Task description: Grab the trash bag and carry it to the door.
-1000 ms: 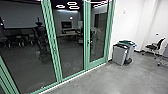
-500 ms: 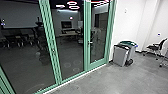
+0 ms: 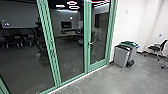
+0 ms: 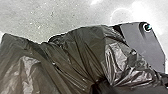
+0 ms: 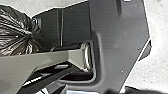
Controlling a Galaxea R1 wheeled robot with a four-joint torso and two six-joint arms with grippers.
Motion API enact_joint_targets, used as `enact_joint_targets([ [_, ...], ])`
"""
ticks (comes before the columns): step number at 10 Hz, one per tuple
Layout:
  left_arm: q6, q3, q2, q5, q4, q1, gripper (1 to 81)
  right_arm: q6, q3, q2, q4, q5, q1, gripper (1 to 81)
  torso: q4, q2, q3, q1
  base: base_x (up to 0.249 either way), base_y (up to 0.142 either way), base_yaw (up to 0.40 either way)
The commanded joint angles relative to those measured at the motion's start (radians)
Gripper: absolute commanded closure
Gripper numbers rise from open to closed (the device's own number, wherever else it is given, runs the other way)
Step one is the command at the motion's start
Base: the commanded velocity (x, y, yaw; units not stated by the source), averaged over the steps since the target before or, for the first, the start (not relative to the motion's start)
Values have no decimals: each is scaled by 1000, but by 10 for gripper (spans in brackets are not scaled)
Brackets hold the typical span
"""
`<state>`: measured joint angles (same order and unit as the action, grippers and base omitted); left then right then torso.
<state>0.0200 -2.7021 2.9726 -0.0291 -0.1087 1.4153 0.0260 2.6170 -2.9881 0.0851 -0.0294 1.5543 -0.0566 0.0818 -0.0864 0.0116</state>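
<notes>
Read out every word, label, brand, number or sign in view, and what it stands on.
None can be read.
Bluish mark at the green-lidded bin: too blurred.
Small spot on the white wall: too small.
Trash bag: no lettering visible.

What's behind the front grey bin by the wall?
A second grey bin with a green lid: its upper part and part of one side show. The front bin covers the rest, so I can't tell what else is behind there.
</notes>
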Motion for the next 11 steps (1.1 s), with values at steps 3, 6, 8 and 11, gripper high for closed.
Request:
enact_joint_targets([
  [3, -6, -1, -7, -51, -9, -60, 811, 6, -6, -2, -2, -64, -42, 10, 0, 0, 0, 0, 139, 0, 0],
  [6, -6, -1, -7, -51, -9, -60, 811, 6, -6, -2, -2, -63, -41, 10, 0, 0, 0, 0, 143, -41, 0],
  [8, -6, -1, -7, -51, -9, -60, 811, 6, -6, -2, -2, -63, -41, 10, 0, 0, 0, 0, 143, -62, 0],
  [11, -6, -1, -7, -51, -9, -60, 811, 6, -6, -4, -2, -64, -41, 10, 0, 0, 0, 0, 144, -62, 0],
])
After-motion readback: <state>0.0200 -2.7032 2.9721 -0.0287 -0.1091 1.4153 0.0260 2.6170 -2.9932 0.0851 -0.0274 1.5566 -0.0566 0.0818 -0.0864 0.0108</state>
